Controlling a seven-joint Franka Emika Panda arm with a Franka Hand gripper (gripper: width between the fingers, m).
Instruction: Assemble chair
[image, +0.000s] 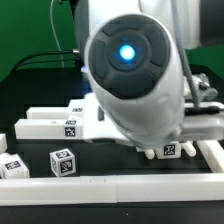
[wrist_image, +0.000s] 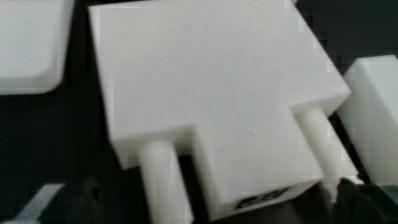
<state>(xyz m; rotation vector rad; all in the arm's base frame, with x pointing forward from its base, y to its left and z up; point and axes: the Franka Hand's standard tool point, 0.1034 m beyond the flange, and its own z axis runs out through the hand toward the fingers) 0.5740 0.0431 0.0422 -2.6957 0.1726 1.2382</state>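
1. My pincer (wrist_image: 210, 203) stands with its jaws wide apart and clamps nothing. Only its dark fingertips (wrist_image: 57, 205) show in the wrist view, one at each side.
2. Straight below, between those jaws, lies the pegged slab (wrist_image: 199, 85), a chunky white chair part flat on the black tabletop (wrist_image: 334, 25). Its two pegs (wrist_image: 160, 175) point toward me, with a marker tag (wrist_image: 267, 197) on the block between them.
3. The slab's long axis runs from its broad end to the pegs, and the line between my jaws crosses it. I judge that closing would squeeze the peg end across its width.
4. On one side a dark gap separates the fingertip from the nearest peg. On the other side the fingertip sits just beside its peg, and I cannot tell if they touch.
5. A flat white part (wrist_image: 32, 45) and another white part (wrist_image: 377, 105) lie near the slab's long sides, each apart from it.
6. In the exterior view the arm's body (image: 130, 70) hides the pincer entirely. Only that view shows the long bar (image: 55, 124), two tagged cubes (image: 62, 160) and the white rail (image: 110, 186). A tagged part (image: 165, 150) under the arm is probably my slab.
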